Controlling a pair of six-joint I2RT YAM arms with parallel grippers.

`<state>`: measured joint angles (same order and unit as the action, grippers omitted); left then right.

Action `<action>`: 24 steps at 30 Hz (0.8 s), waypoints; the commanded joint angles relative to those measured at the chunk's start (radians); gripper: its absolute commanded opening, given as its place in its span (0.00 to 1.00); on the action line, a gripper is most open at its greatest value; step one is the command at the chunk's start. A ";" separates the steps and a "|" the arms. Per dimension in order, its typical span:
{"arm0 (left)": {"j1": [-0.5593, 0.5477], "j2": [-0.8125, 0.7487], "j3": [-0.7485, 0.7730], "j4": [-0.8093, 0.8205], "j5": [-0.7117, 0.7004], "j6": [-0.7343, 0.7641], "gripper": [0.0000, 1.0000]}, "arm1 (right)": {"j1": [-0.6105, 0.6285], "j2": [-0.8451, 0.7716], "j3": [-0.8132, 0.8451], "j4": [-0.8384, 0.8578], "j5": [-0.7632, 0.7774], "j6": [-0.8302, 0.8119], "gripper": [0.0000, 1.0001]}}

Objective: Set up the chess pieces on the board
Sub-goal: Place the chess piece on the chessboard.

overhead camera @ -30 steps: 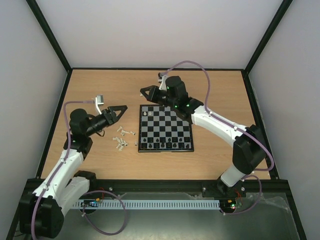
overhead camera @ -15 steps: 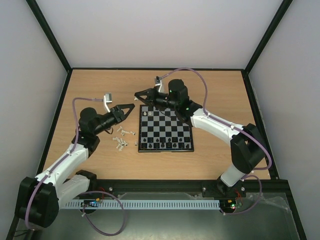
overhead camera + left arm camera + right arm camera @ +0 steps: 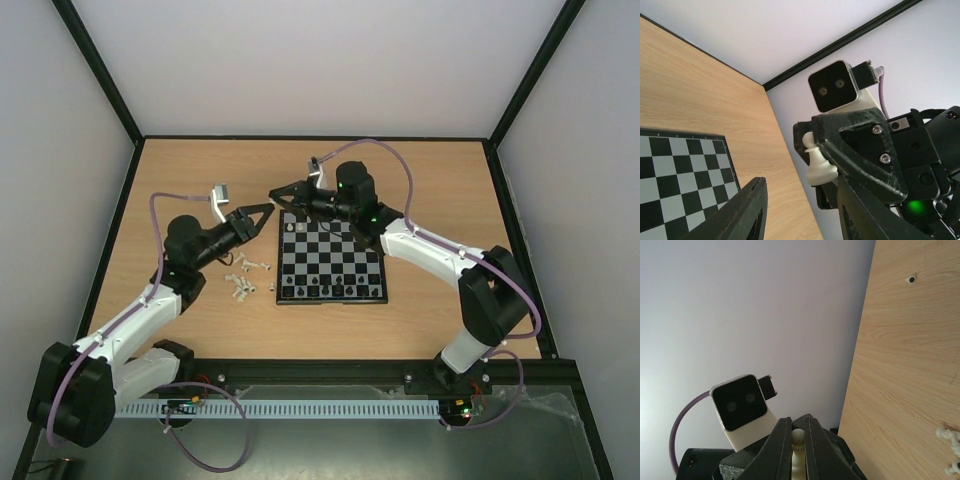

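Right fingers (image 3: 782, 440) pinch one cream-white pawn (image 3: 817, 162); two left fingers (image 3: 740, 215) stand spread near the board (image 3: 340, 256).

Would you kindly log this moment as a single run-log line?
right gripper: shut on white pawn | left gripper: open, facing pawn | board: partly set

Off the far-left corner of the board (image 3: 330, 258) it is tight: my right gripper (image 3: 276, 192), clamped on a cream pawn (image 3: 819, 162), sits nose to nose with my left gripper (image 3: 267, 211), whose jaws stand apart. Beside the board's left edge lie loose cream pieces (image 3: 245, 280), below my left gripper. The near rank carries black pieces (image 3: 320, 290). Open tabletop (image 3: 440, 190) lies beyond the far edge and to the right.
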<state>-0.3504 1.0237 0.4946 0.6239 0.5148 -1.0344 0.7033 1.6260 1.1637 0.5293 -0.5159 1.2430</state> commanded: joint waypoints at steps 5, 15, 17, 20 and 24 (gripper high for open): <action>-0.020 0.043 0.042 0.083 -0.053 -0.028 0.40 | 0.003 0.024 -0.013 0.027 -0.028 0.010 0.01; -0.031 0.075 0.053 0.089 -0.066 -0.041 0.23 | 0.004 0.031 -0.018 0.032 -0.026 0.010 0.01; -0.035 0.075 0.053 0.090 -0.069 -0.042 0.21 | 0.004 0.034 -0.019 0.033 -0.024 0.013 0.01; -0.046 0.083 0.055 0.093 -0.076 -0.045 0.18 | 0.004 0.037 -0.019 0.042 -0.024 0.019 0.01; -0.055 0.101 0.056 0.106 -0.078 -0.055 0.14 | 0.004 0.036 -0.022 0.043 -0.024 0.020 0.02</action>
<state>-0.3908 1.1034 0.5121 0.6834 0.4469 -1.0851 0.6987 1.6547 1.1526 0.5297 -0.5098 1.2510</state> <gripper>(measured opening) 0.161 0.059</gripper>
